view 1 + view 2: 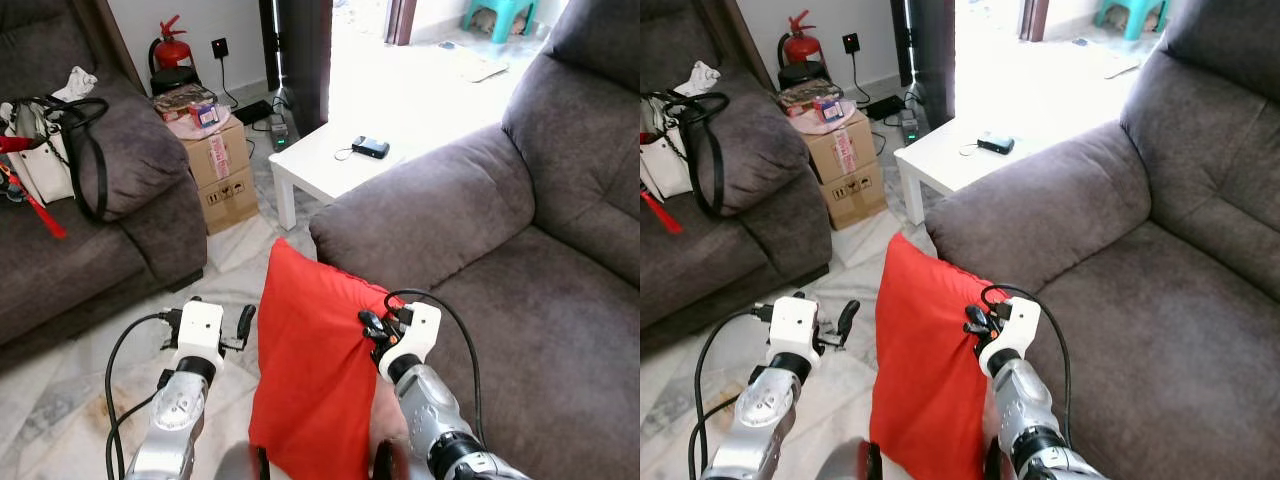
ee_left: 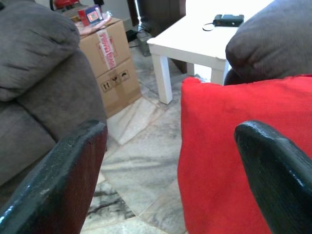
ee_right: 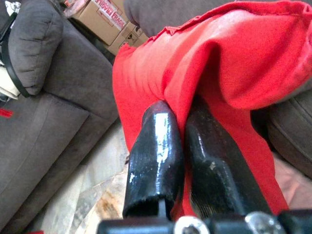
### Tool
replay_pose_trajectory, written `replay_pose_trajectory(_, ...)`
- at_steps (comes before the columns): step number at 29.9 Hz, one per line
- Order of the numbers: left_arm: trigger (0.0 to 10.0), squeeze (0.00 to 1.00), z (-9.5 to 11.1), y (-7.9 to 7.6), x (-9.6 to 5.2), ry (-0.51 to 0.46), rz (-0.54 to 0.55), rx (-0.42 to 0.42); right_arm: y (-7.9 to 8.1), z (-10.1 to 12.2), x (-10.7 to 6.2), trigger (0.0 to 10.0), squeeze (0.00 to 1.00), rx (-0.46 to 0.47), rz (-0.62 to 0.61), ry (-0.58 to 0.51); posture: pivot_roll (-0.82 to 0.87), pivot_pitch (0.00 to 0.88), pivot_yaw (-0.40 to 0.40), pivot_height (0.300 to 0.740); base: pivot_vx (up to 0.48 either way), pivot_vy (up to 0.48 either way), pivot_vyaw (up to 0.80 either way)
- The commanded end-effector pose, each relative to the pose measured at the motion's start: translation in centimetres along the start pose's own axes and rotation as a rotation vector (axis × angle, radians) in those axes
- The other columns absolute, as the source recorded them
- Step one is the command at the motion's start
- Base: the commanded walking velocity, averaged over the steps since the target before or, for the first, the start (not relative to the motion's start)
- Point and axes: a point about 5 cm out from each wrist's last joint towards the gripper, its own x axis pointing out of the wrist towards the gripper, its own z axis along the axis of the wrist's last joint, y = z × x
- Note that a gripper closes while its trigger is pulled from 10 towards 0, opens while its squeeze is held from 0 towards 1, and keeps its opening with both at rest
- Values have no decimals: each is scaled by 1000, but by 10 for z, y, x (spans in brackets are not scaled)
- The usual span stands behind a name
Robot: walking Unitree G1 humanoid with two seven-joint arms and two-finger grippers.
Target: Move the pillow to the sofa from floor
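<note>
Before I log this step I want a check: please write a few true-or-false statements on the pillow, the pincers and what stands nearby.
1. The right pincer is shut on the red pillow. True.
2. The left pincer grips the pillow too. False: it is open beside it.
3. The pillow lies flat on the sofa seat. False: it stands upright against the sofa's front.
4. A small dark device sits on the white table. True.
5. The cardboard boxes stand on the table. False: on the floor.

A home living room — grey sofa (image 1: 520, 250), white coffee table (image 1: 330, 160).
</note>
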Motion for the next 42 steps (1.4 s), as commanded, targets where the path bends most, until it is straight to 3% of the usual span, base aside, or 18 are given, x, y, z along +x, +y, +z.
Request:
replay_pose_trajectory(1,10000,0,-1,3,-1,1,-4,5,5,29,7,10000,0,-32,27,-139,95,51,-17,717,0,0,0)
replay_pose_trajectory(6,10000,0,-1,4,-1,2,-6,8,5,30,7,10000,0,-26,25,-144,96,54,-14,740,0,0,0)
replay_pose_trajectory(19,10000,0,1,5,0,1,-13,13,4,37,8,10000,0,-25,15,-167,94,62,-6,740,0,0,0)
replay_pose_trajectory(23,10000,0,1,5,1,-2,-12,14,4,56,11,10000,0,-14,24,-236,96,65,-3,740,0,0,0)
replay_pose_trajectory(28,10000,0,2,3,2,-1,-20,14,24,63,16,10000,0,-100,206,-219,93,61,-6,740,0,0,0)
replay_pose_trajectory(32,10000,0,2,3,3,-4,-20,13,26,62,15,10000,0,-95,263,-210,96,61,-7,740,0,0,0)
replay_pose_trajectory(38,10000,0,2,2,3,-4,-22,11,33,43,6,10000,0,-183,517,-50,95,61,-5,740,0,0,0)
replay_pose_trajectory(42,10000,0,2,2,3,-4,-22,11,33,39,1,10000,0,-180,587,-13,94,62,-9,740,0,0,0)
